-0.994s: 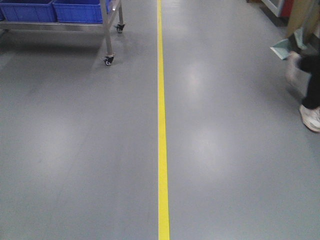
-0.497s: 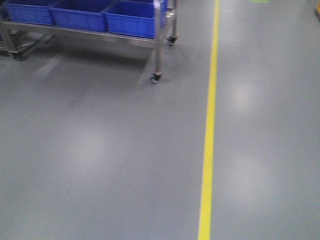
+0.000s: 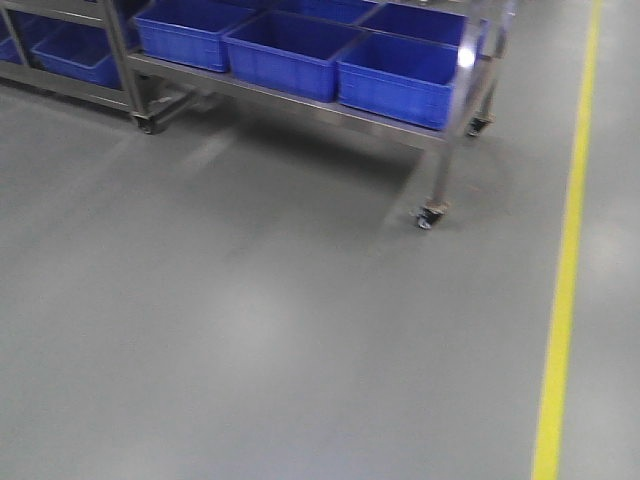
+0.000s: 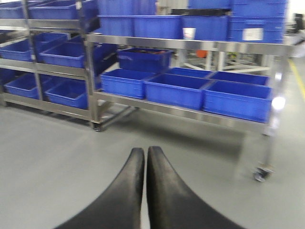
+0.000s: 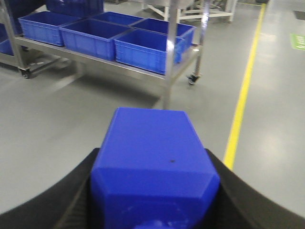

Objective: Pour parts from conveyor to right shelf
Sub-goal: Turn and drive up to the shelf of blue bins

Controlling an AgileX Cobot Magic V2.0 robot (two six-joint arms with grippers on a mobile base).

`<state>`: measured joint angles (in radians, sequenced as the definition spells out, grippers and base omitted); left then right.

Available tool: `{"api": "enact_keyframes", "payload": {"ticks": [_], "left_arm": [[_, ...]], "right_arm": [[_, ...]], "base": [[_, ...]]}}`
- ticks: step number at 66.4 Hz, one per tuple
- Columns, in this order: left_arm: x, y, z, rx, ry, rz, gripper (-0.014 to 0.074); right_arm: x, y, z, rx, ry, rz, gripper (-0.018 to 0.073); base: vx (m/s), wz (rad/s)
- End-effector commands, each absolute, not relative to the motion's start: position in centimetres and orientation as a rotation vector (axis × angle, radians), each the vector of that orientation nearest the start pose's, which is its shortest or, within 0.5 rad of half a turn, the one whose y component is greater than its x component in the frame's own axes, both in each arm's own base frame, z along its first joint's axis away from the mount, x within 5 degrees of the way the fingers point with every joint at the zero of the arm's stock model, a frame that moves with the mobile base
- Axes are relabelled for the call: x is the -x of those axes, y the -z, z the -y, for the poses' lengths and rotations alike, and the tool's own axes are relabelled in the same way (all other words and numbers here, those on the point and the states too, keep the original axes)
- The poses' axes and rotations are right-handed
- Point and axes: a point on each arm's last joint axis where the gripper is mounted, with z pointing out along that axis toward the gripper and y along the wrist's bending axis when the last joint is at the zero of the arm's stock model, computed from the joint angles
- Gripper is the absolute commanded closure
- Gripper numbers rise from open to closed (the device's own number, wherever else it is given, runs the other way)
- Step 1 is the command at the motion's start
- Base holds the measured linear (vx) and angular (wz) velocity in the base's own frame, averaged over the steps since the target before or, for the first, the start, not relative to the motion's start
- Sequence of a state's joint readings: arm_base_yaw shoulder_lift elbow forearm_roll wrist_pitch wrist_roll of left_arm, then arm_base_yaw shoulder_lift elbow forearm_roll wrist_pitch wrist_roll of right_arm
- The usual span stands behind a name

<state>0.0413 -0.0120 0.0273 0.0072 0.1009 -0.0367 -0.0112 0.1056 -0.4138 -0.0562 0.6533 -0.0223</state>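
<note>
Since the frame half a second back, the right shelf (image 3: 300, 104) has slid from the top left corner toward the middle of the front view, and the yellow line (image 3: 565, 270) has drifted out to the right edge. That reads as your base turning toward the rack.

Your right gripper (image 5: 153, 164) is clamped on the blue part (image 5: 147, 138), one black finger on each side, with the block's flat face pointing forward. Your left gripper (image 4: 146, 151) has its fingers pressed together with nothing between them. The conveyor shows in none of the views.

Ahead of both wrists, the lowest tier of blue bins (image 3: 290, 55) sits open-topped on its steel rail, well apart from the grippers, with bare floor (image 3: 250, 320) between.

Your main risk is the part slipping while the base turns. I cannot tell how deep the grip is, and a jolt could shake the block loose onto the floor. Letting go before the wrist is over a bin does the same. Watch the corner caster (image 3: 430, 215) and its post too: a tight approach could clip them or drive the left fingers into the rail.
</note>
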Motion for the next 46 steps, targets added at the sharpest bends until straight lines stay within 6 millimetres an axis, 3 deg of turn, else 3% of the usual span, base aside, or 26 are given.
{"api": "enact_keyframes", "payload": {"ticks": [1, 46], "left_arm": [[-5.47, -20.99, -0.20, 0.061, 0.007, -1.489, 0.0603], [-5.47, -20.99, -0.20, 0.061, 0.007, -1.489, 0.0603]], "right_arm": [[-3.55, -29.96, 0.35, 0.030, 0.094, -1.734, 0.0564], [-3.55, -29.96, 0.35, 0.030, 0.095, -1.734, 0.0564]], "base": [[0.74, 0.41], [0.74, 0.55]]}}
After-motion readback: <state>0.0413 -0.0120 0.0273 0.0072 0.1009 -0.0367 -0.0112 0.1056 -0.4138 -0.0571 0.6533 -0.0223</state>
